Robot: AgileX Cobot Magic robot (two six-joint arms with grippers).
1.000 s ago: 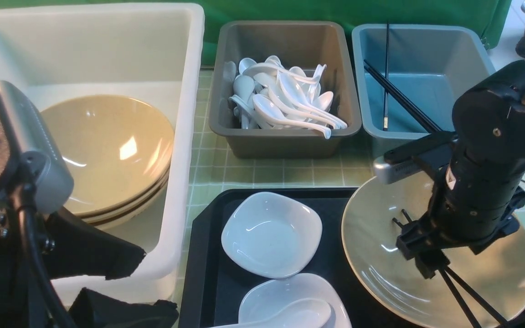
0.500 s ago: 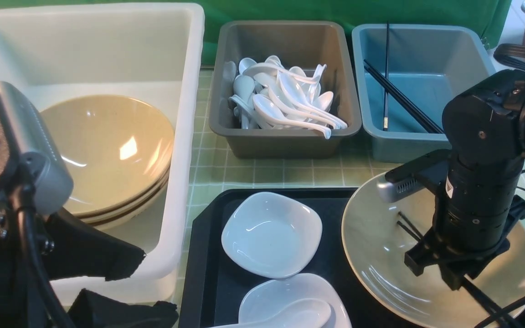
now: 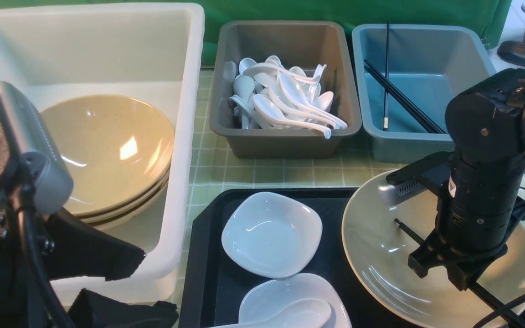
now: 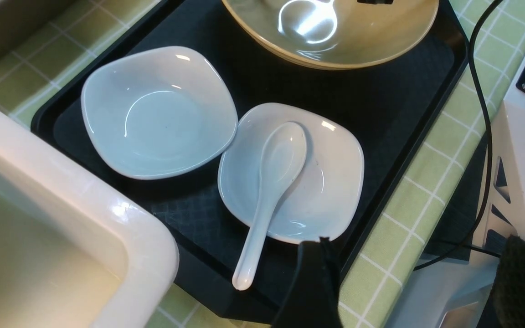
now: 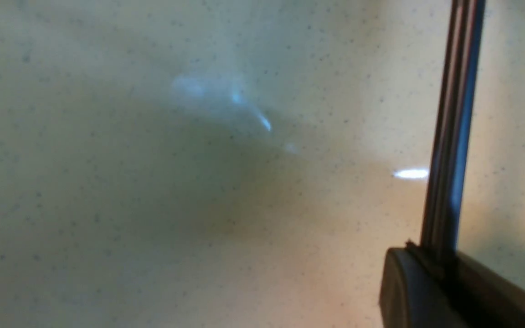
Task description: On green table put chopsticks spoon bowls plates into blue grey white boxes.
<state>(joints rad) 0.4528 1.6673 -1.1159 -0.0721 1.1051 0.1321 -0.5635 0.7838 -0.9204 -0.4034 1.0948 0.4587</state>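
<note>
White box [image 3: 185, 136]: 3 tan bowls [image 3: 107, 146], stacked. Black tray [image 3: 205, 255]: 1 big bowl [image 3: 381, 259], 2 white dishes [image 3: 271, 234]. Grey box [image 3: 285, 148]: spoon pile [image 3: 285, 100]. Blue box [image 3: 404, 148]: 3 chopsticks [image 3: 401, 100]. R gripper [image 3: 460, 278] in big bowl, clenched on chopstick pair [image 5: 449, 136]; only R wrist cam shows both sticks. Only L wrist cam shows whole spoon [image 4: 271, 182], in nearer dish [image 4: 335, 191]. L gripper [image 4: 313, 278] fingers: can't tell.

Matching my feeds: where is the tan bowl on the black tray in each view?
Front: tan bowl lower right, on the black tray.
Left wrist: cut off at the frame edge, beyond the white dishes.
Right wrist: its speckled inside fills the frame.
Shared: the tray links front and left wrist; the chopsticks link front and right wrist.
</note>
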